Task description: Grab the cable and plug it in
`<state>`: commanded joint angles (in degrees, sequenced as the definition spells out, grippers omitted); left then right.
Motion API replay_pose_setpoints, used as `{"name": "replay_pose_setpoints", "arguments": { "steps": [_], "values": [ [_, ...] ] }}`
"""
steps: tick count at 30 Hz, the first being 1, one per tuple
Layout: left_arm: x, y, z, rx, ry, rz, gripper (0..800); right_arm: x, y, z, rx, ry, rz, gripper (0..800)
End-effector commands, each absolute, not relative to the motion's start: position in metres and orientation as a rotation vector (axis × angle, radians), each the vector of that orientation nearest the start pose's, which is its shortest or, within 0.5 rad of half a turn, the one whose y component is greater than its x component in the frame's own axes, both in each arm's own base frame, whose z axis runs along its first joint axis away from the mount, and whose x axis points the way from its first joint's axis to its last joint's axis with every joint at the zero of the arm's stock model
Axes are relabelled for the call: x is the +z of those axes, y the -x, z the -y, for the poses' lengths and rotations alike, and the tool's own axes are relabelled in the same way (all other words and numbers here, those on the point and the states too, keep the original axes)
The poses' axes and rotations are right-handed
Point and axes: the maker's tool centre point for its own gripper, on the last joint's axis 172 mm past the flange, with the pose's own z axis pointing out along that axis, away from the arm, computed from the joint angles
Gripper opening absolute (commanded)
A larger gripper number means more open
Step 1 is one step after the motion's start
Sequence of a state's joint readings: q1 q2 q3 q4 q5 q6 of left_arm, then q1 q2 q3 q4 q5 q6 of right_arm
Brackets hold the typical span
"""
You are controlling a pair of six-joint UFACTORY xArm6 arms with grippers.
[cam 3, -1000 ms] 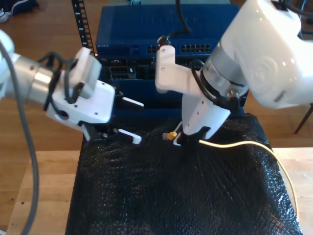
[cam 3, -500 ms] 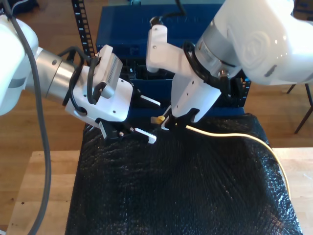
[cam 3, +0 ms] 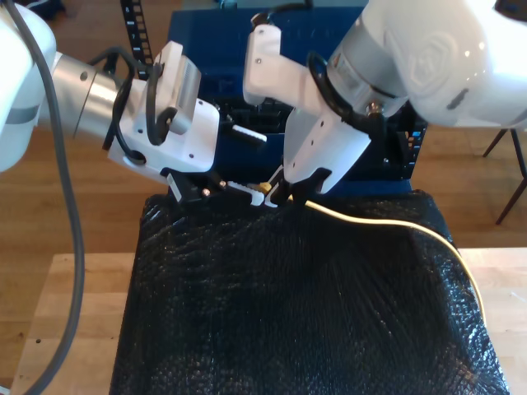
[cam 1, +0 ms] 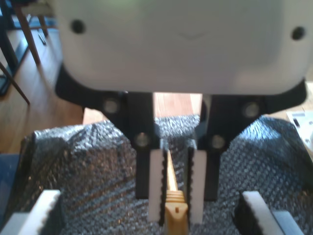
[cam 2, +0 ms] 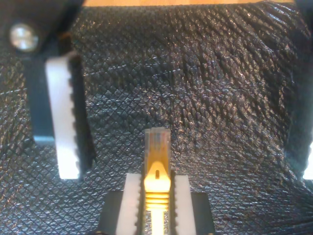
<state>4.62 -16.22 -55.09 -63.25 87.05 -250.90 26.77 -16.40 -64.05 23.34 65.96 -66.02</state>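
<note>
At upper centre of the exterior view: the first gripper (cam 3: 276,191), clamped on the cable (cam 3: 387,224) just behind its clear plug (cam 2: 157,142), above the black mat (cam 3: 288,313). The second gripper (cam 3: 245,162): fingers wide, empty, facing the plug. Step judged: regrip or hand-over; close squarely on the yellow boot and leave the plug tip free. Writing: none legible on the blue rack unit (cam 3: 206,58).

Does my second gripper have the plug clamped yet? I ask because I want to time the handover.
No: my second gripper stands open, its fingers wide of the plug, which my first gripper clamps.
</note>
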Motion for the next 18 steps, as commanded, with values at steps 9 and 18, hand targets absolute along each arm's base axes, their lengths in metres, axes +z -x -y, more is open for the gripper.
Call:
{"name": "replay_pose_setpoints", "arguments": {
  "steps": [9, 18],
  "values": [
    [0.378, -0.385, 0.206, 0.941, -1.514, 1.545, 800, 0.353, -0.383, -0.279, -0.541, 2.067, 1.869, 7],
    [0.379, -0.384, 0.206, 0.938, -1.511, 1.544, 800, 0.361, -0.387, -0.274, -0.581, 2.012, 1.795, 7]
  ]
}}
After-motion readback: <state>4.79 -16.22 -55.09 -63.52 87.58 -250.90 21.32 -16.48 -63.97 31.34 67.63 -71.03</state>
